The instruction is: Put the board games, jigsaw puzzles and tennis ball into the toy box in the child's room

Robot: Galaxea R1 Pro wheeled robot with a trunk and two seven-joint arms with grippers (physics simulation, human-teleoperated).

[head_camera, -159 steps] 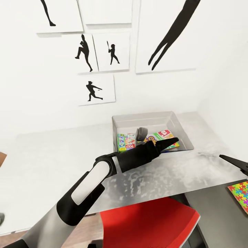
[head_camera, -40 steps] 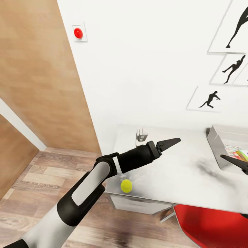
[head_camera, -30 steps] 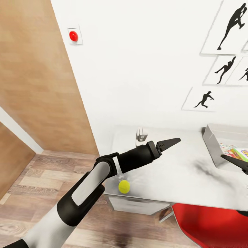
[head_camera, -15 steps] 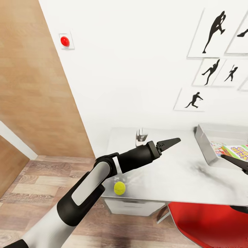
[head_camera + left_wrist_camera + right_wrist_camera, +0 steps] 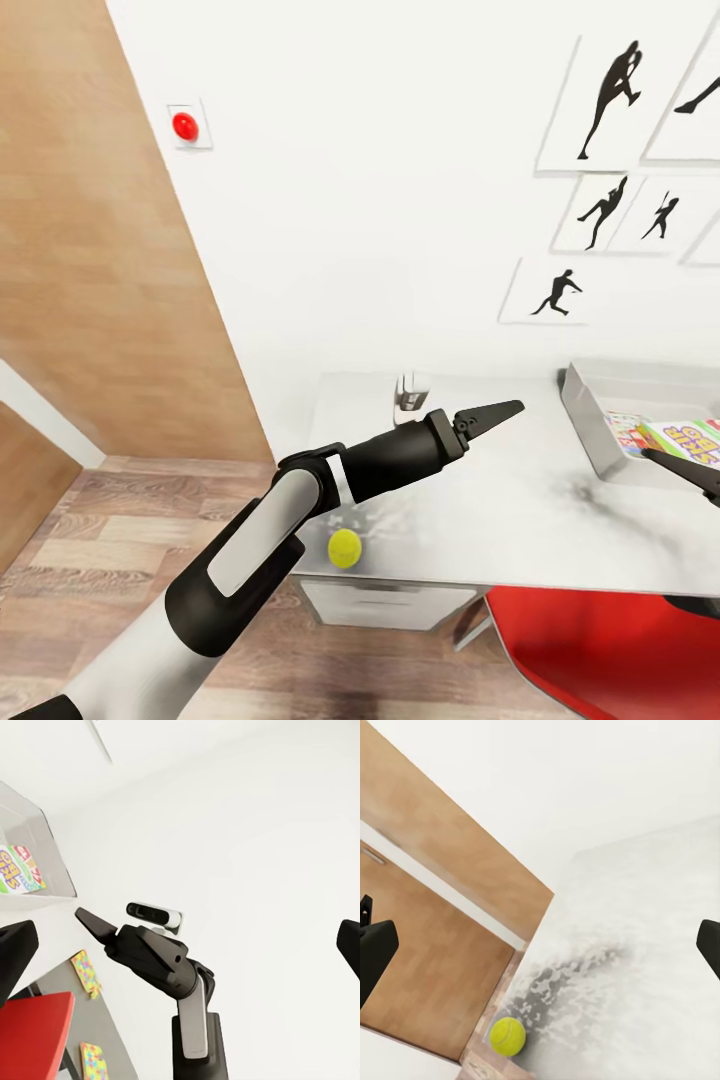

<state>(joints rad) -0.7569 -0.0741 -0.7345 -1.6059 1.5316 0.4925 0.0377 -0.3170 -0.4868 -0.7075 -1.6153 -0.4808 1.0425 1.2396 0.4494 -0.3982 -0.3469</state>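
Here, from left to right in the head view: a wood-panelled wall point(image 5: 90, 280) carries into a white wall bearing a red round button point(image 5: 185, 126). Below lies the pale table point(image 5: 520, 520), with the tennis ball point(image 5: 344, 548) resting near its front left corner, just beside the left arm's elbow and free of any grasp. The left gripper point(image 5: 490, 413) hangs above the tabletop, its fingers appearing pressed into 1 dark wedge; in the left wrist view, however, 2 finger pads point(image 5: 15, 952) sit at opposite edges, so the spread cannot be told with certainty. Farther right stands the light-grey toy box point(image 5: 585, 420), with 2 printed board games point(image 5: 680, 437) visible inside. The right gripper point(image 5: 690, 475) enters at the right edge; the state of its fingers cannot be told. A red chair point(image 5: 600, 650) sits under the table. In the left wrist view, 2 jigsaw puzzles point(image 5: 86, 973) lie on the darker table section.
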